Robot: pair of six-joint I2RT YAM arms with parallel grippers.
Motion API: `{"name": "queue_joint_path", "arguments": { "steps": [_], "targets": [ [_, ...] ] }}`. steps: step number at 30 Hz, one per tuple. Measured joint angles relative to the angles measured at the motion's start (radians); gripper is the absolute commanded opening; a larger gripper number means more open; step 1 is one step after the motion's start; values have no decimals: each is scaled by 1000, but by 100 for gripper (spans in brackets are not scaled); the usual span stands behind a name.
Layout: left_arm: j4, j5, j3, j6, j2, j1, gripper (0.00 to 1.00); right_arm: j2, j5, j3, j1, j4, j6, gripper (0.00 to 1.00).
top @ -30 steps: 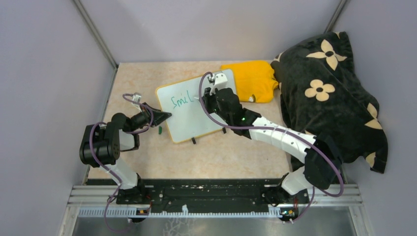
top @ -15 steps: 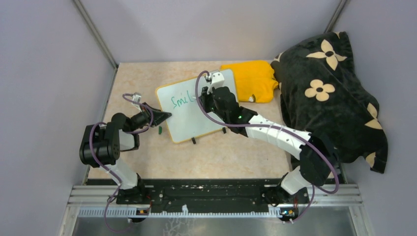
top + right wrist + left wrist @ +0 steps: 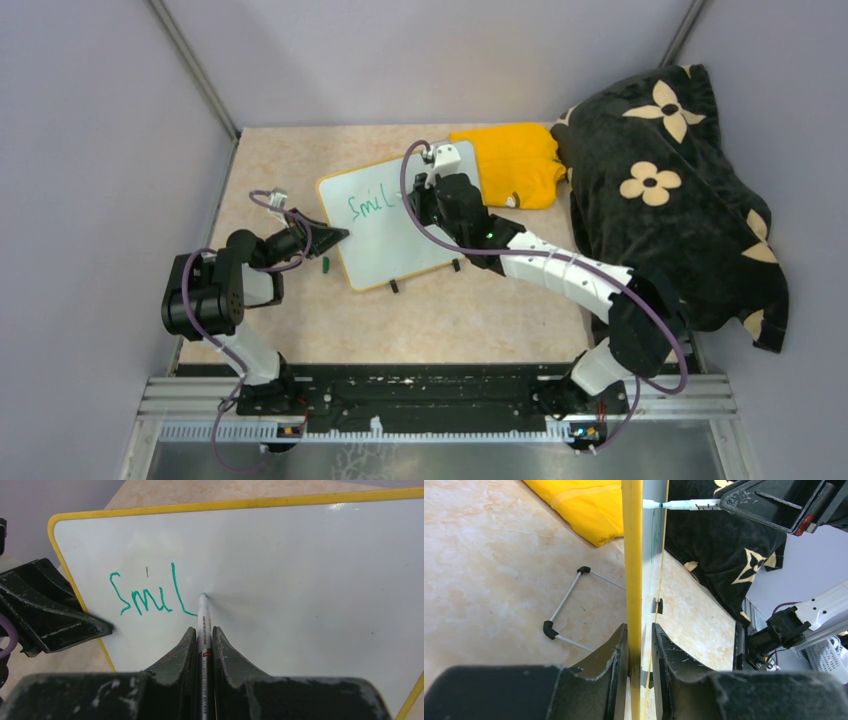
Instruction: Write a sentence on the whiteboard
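The whiteboard [image 3: 395,245] stands tilted on the table, white with a yellow rim. Green letters of the sentence [image 3: 145,596], reading "Smil", run across its upper left. My right gripper [image 3: 203,631] is shut on a white marker [image 3: 202,612], whose tip touches the board just right of the last letter. In the top view this gripper [image 3: 420,200] hovers over the board's upper middle. My left gripper [image 3: 640,630] is shut on the board's yellow edge [image 3: 632,555], seen edge-on, at the board's left side [image 3: 335,237].
A folded yellow cloth [image 3: 515,160] lies behind the board's right corner. Black fabric with cream flowers [image 3: 670,190] fills the right side. A small green cap [image 3: 325,264] lies on the table by the left gripper. The board's wire foot [image 3: 569,602] rests on the tabletop.
The right gripper with the marker shifted slightly left and back right beside the last letter. The left arm and the board stayed still.
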Motion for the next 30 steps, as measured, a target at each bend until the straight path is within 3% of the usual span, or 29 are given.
{"name": "queue_joint_path", "arguments": {
  "steps": [30],
  "targets": [
    [-2, 0, 0, 0, 0, 0, 26, 4, 16, 3, -13, -6, 7, 0]
  ]
}}
